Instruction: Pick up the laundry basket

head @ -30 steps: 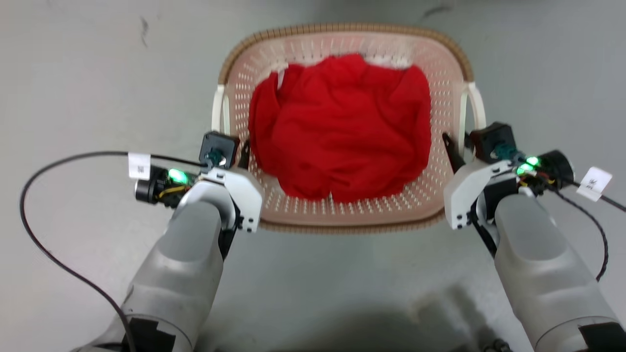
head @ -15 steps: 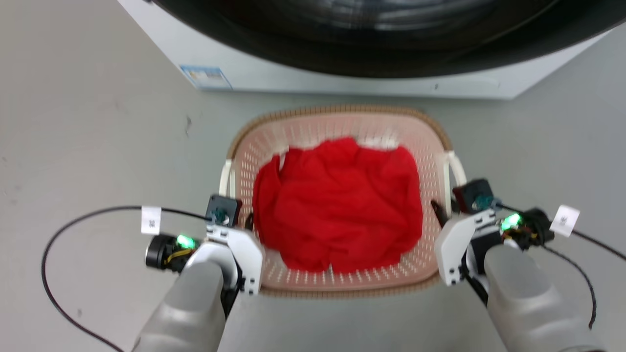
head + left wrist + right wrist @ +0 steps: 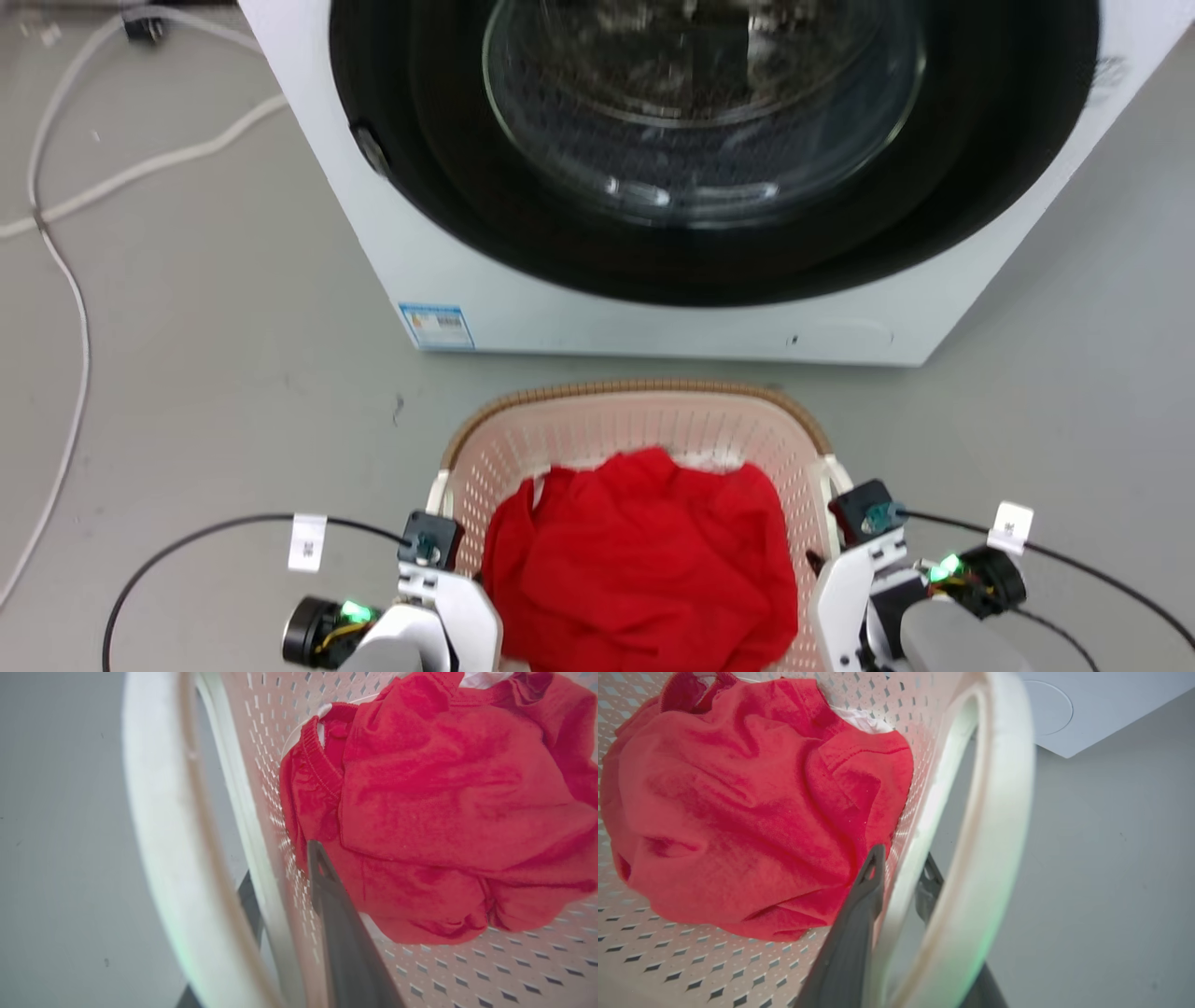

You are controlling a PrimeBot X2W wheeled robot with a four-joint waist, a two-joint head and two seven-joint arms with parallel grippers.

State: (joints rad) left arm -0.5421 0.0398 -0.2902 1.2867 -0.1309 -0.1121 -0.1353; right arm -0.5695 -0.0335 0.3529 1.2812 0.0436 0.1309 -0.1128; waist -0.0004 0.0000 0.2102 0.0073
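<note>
While left gripper (image 3: 280,868) and right gripper (image 3: 903,858) jaws pinch laundry basket (image 3: 635,387) walls, near-closed

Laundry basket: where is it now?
The laundry basket is at bottom centre of the head view, just before the washing machine, its side walls between the fingers of the left gripper and right gripper.

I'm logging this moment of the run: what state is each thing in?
laundry basket, upright, loaded, walls clamped on both sides.
red garment, crumpled inside the basket.
washing machine door, apparently closed.
left gripper, shut across the basket wall, one finger inside.
right gripper, shut likewise.
</note>
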